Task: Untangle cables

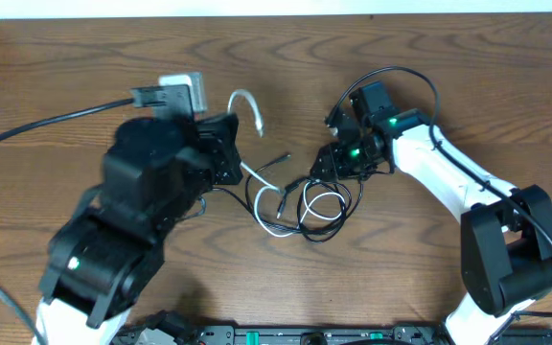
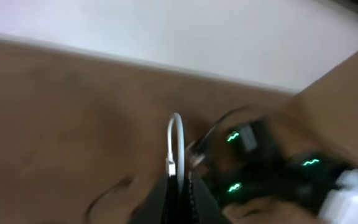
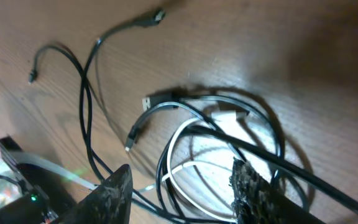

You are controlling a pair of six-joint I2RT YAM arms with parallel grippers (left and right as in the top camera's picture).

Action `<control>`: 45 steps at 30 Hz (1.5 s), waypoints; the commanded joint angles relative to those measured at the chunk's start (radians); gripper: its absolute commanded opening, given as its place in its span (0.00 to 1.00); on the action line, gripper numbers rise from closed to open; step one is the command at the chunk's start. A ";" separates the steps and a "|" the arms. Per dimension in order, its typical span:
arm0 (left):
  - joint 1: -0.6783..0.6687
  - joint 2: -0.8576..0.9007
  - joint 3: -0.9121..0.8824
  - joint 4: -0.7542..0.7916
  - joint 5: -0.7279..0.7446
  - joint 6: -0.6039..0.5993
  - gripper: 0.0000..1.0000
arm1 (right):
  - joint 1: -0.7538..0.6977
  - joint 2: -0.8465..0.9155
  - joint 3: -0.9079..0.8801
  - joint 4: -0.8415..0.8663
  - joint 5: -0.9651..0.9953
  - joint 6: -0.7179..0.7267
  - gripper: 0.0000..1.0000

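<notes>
Obs.: the left gripper (image 2: 178,183) is closed tight on the white cable (image 1: 245,93). A short length arches up out of its fingers, and the rest trails down to the tangle (image 1: 300,206) lying on the desk (image 1: 448,77). The gripper stands a little way off from the tangle, on the white cable's side.

The right gripper (image 3: 179,180) hangs right over the tangle, on the opposite side. Its jaws are about half spread, with loops of both cords running between them. Nothing looks pinched yet. The black cable (image 3: 87,106) coils around the white loop there, and its plug ends splay outward from the tangle.

Judgement: the step in hand is getting a hold on the black cord so the two can be drawn apart.

Notes for doing it well:
- Take black alone. Both colours cross in the jaw gap, so shift toward the tangle's outer edge, where black runs by itself.
- Close on the cord, not on a plug.
- Keep the left hold steady as an anchor.
- Pull away from the tangle slowly and low. A quick tug would likely cinch the loops rather than open them.
- Watch that the white loop slides free instead of dragging along.
</notes>
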 commanded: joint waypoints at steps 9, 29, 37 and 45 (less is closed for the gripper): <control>0.097 0.182 0.009 -0.309 -0.076 -0.113 0.07 | 0.085 0.006 -0.079 -0.043 0.069 -0.001 0.44; 0.097 0.440 0.008 -0.280 -0.023 -0.115 0.08 | 0.248 0.072 -0.127 0.034 0.355 0.108 0.25; 0.097 0.440 0.008 -0.268 -0.023 -0.119 0.08 | 0.257 0.090 -0.093 -0.003 0.399 0.156 0.01; 0.097 0.440 0.008 -0.251 -0.023 -0.118 0.15 | 0.192 0.025 0.069 -0.128 0.332 0.136 0.01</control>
